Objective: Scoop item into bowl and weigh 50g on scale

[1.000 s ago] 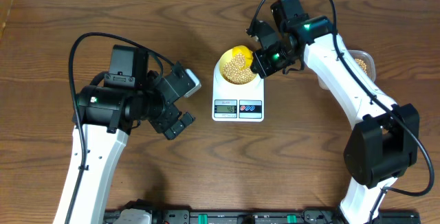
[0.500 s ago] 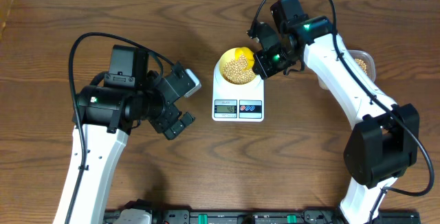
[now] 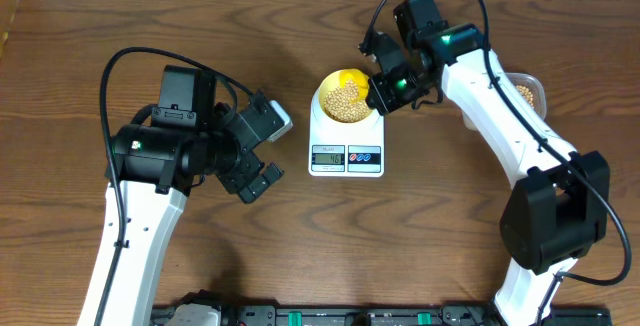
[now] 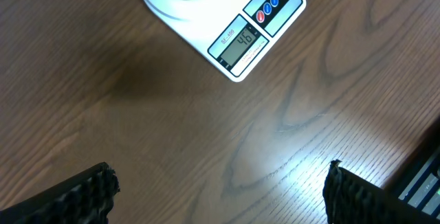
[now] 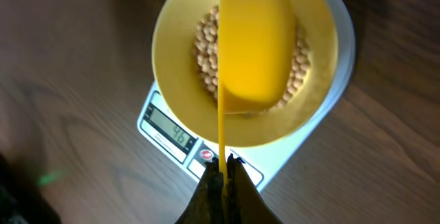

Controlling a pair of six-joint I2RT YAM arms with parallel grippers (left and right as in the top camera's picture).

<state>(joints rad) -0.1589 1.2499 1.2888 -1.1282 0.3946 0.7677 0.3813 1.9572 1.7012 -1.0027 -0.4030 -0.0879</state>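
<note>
Right now the white scale [image 3: 346,138] is sitting mid-bench [image 3: 200,26], and everything else is being placed against it. The pale yellow bowl [image 5: 172,80] is resting on the scale's platform, behind the display [image 4: 244,42], which is reading 46. Tan beans [image 5: 206,45] are lying in the bowl's bottom. The right hand [image 5: 221,183] is hovering just past the scale's right rear corner, its fingers pinching tightly on the thin handle of a bright yellow scoop [image 5: 256,45]. The scoop's cup is hanging directly above the bowl and covering much of the beans; whether it is touching them is not clear. The left hand [image 4: 218,193] is hanging above bare wood to the left of the scale, apart from it, with its two fingers spread wide and gripping nothing. A clear tub [image 3: 527,91] holding more beans is sitting well off to the right of the scale, partly hidden by the right arm.
</note>
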